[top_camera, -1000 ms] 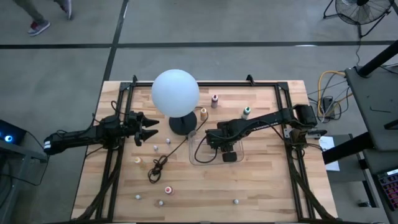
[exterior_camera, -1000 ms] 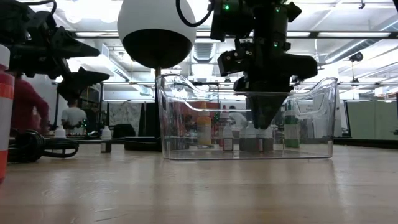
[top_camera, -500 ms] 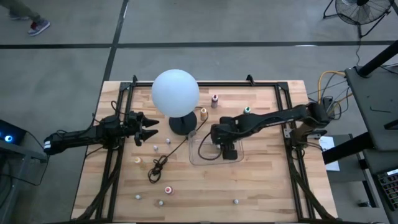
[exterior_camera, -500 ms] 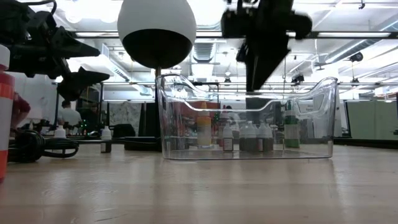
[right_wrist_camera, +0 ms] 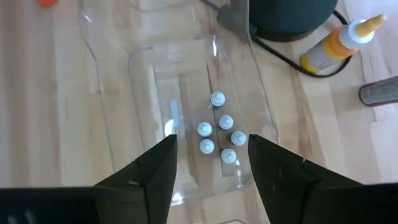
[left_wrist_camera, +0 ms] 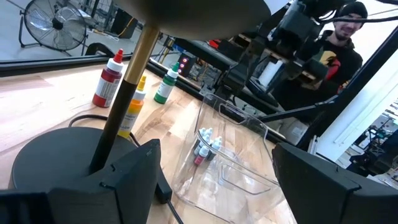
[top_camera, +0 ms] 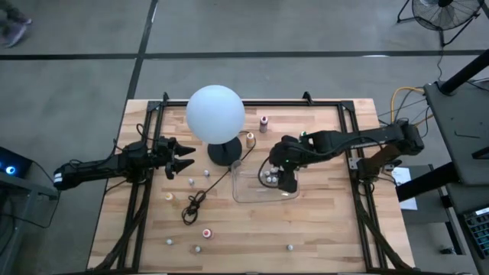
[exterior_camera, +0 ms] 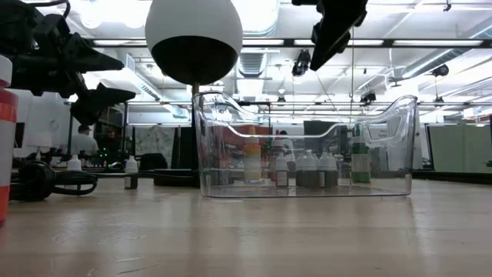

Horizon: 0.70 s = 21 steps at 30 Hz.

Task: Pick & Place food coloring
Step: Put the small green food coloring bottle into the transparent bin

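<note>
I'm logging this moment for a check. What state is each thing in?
Right tool: open, empty, raised above the tray.
Left tool: open, empty, waiting beside the lamp.
Clear tray: upright, holding bottles.
Six small bottles: capped, standing clustered in the tray.
Globe lamp: upright on its dark base.
Loose bottles: scattered on the table, outside the tray.

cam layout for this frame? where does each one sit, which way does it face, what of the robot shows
High: overhead, straight down; both arms, left gripper and right gripper open.
Low: tabletop level, across the clear rectangular plastic tray; both arms enter from above.
Left wrist: past its own open fingers toward the tray.
Right wrist: down between its fingers onto six white-capped dropper bottles.
Shared: all four show the tray.
</note>
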{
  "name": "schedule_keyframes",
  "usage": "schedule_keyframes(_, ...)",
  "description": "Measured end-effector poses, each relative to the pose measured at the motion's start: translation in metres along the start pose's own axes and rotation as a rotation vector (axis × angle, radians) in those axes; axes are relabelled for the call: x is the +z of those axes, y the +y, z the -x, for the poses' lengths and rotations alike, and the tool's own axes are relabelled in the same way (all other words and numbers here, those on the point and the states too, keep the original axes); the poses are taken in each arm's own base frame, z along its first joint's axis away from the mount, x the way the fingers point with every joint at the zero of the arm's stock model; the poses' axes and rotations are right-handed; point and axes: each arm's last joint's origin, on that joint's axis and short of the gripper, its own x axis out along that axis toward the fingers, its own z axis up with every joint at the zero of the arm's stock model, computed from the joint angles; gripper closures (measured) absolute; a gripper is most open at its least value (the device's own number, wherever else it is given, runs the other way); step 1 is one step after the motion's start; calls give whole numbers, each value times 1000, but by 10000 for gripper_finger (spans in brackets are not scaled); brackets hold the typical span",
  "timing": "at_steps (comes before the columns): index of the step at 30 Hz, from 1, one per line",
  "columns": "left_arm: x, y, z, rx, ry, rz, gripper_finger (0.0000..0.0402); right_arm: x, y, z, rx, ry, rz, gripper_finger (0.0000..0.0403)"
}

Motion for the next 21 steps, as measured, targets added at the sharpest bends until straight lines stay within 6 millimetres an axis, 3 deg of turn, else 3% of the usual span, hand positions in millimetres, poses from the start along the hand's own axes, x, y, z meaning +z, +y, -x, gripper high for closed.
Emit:
schedule_keyframes(7, 0, 0, 0, 0, 1, 0, 122, 0, 4, 5, 20, -26, -61, 213)
schedule_keyframes(12, 0, 0, 0, 0, 1, 0, 122, 1, 24, 7, 140, -68, 50, 212)
schedule_keyframes(21, 0, 0, 0, 1, 2, 0, 122, 4, 43, 19, 172, -138, 212, 185)
